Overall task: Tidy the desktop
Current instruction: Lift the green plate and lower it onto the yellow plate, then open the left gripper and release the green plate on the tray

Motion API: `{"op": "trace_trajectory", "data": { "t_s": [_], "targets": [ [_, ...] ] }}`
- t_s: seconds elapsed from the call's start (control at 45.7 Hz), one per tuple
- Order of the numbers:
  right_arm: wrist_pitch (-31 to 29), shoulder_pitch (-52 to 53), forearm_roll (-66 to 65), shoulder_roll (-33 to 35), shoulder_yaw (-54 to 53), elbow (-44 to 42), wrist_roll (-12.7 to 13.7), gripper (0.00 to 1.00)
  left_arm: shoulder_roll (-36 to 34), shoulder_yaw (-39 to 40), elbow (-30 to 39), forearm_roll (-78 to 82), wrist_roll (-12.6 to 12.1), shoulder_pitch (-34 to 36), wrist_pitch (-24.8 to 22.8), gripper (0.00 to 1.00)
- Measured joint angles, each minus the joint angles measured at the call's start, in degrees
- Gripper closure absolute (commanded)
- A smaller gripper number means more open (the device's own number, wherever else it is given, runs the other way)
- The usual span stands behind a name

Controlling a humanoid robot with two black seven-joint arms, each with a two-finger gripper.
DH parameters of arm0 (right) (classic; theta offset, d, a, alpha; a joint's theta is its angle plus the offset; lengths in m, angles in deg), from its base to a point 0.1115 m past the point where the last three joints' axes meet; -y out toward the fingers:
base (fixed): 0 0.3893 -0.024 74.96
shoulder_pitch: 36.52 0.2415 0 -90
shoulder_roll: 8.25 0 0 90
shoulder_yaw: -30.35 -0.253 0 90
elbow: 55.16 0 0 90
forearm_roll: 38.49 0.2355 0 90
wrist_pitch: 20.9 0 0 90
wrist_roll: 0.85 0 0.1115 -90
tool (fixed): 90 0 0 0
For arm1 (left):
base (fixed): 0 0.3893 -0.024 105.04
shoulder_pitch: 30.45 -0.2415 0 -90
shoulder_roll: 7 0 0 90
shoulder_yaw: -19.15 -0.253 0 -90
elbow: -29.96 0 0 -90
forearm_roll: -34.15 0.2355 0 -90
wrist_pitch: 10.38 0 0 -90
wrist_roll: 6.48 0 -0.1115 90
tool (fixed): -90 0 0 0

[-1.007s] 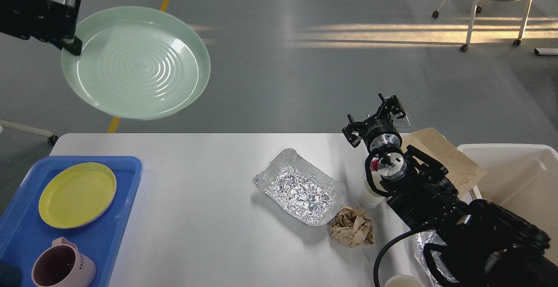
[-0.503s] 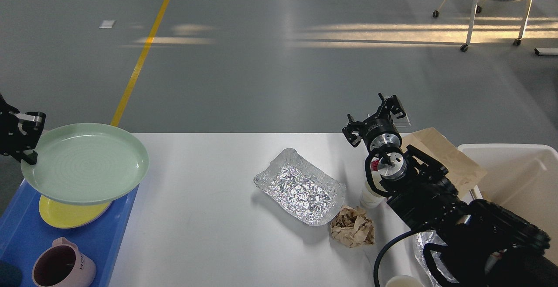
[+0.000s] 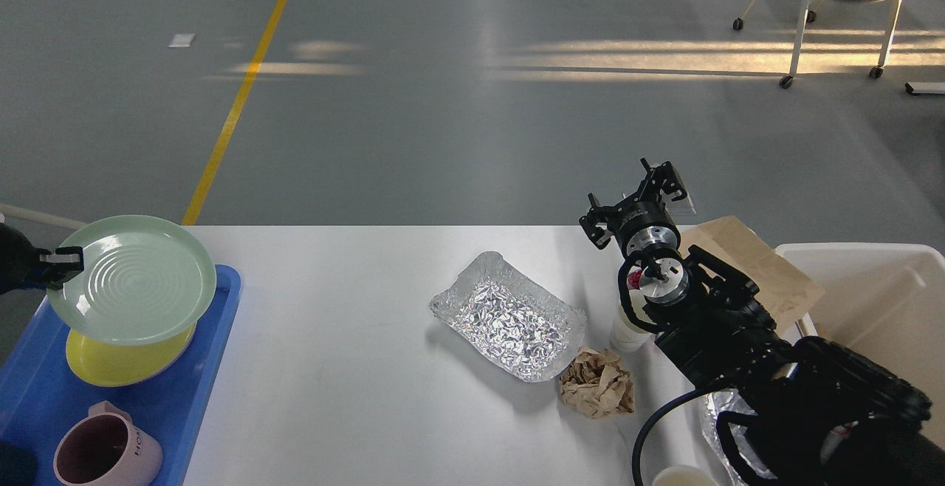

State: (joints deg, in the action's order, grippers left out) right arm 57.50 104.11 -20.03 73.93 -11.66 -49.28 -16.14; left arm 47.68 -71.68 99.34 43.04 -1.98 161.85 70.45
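The white desktop (image 3: 354,397) fills the lower part of the head view. At its left edge my left gripper (image 3: 59,263) is shut on the rim of a pale green plate (image 3: 133,279), held well above a yellow plate (image 3: 111,364) in a blue tray (image 3: 44,412). My right gripper (image 3: 641,199) hovers over the desktop's far right side; its fingers look spread and hold nothing. A crumpled foil tray (image 3: 508,316), a ball of brown paper (image 3: 598,390) and a white bottle with a red cap lie close below my right arm.
A pink mug (image 3: 103,453) stands in the blue tray's near end. An off-white bin (image 3: 871,301) sits at the right edge, with a brown paper bag (image 3: 746,257) beside it. A cup rim (image 3: 683,476) and more foil (image 3: 720,419) show under my right arm.
My left gripper has brought the green plate down from high above the floor to well above the yellow plate in the tray. The right arm has not moved.
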Motion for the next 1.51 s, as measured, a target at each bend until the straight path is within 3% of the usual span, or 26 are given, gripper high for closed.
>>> {"op": "trace_trajectory", "data": {
  "t_s": [0.416, 0.744, 1.094, 1.51],
  "targets": [
    [0.0, 0.0, 0.0, 0.0, 0.0, 0.0, 0.0, 0.0, -2.4, 7.0, -12.5, 0.0, -0.1, -16.4, 5.0, 1.0],
    [0.0, 0.0, 0.0, 0.0, 0.0, 0.0, 0.0, 0.0, -2.5, 10.8, -15.9, 0.0, -0.3, -22.1, 5.8, 0.98],
    [0.0, 0.0, 0.0, 0.0, 0.0, 0.0, 0.0, 0.0, -2.5, 12.0, -15.9, 0.0, -0.8, -22.5, 5.6, 0.78],
    [0.0, 0.0, 0.0, 0.0, 0.0, 0.0, 0.0, 0.0, -3.8, 12.0, -15.9, 0.0, -0.8, -21.8, 5.4, 0.44]
  ]
}}
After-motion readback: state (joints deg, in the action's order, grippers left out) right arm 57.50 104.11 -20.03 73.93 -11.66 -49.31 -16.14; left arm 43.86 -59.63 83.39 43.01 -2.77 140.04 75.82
